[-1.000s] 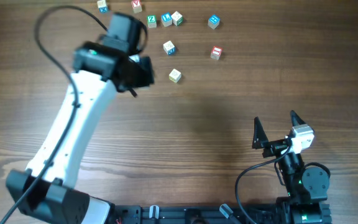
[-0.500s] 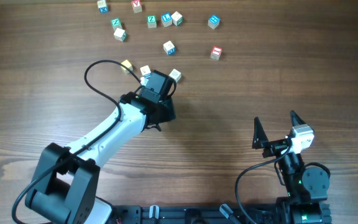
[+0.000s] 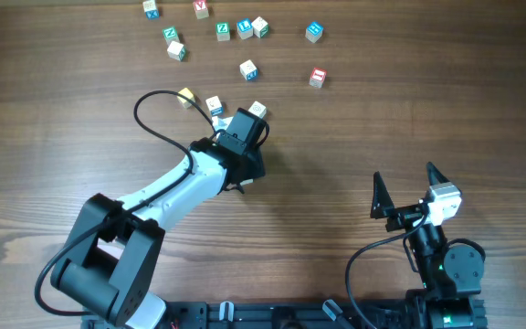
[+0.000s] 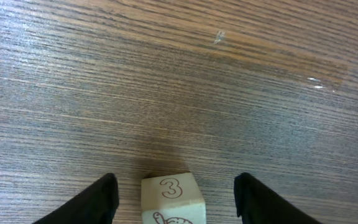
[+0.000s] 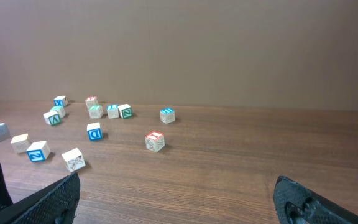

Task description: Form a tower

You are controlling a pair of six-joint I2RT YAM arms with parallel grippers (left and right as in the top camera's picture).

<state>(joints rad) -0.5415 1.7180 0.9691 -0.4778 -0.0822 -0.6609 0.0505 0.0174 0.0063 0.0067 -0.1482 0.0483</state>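
The tower is out of view; every cube I see lies singly on the table. A pale wooden cube (image 4: pixel 171 198) with a "3" on top sits between my left gripper's (image 4: pixel 176 180) fingers, with a gap on each side, so that gripper is open. From overhead, the left gripper (image 3: pixel 249 123) is at this cube (image 3: pixel 257 110) in the middle of the table. A yellow-faced cube (image 3: pixel 187 95) and a blue-lettered one (image 3: pixel 214 105) lie just to its left. The red-faced cube (image 3: pixel 318 77) lies farther right. My right gripper (image 3: pixel 404 174) stands open and empty near the front right.
Several loose letter cubes are scattered along the far edge, among them a blue one (image 3: pixel 313 31) and a green one (image 3: pixel 223 30). The right wrist view shows the red-faced cube (image 5: pixel 155 140) and a pale cube (image 5: pixel 73 159) ahead of the right gripper (image 5: pixel 174 183).
My left arm has swung from the far left cubes down to the pale cube in the middle, then edged slightly right. The right arm has not moved.
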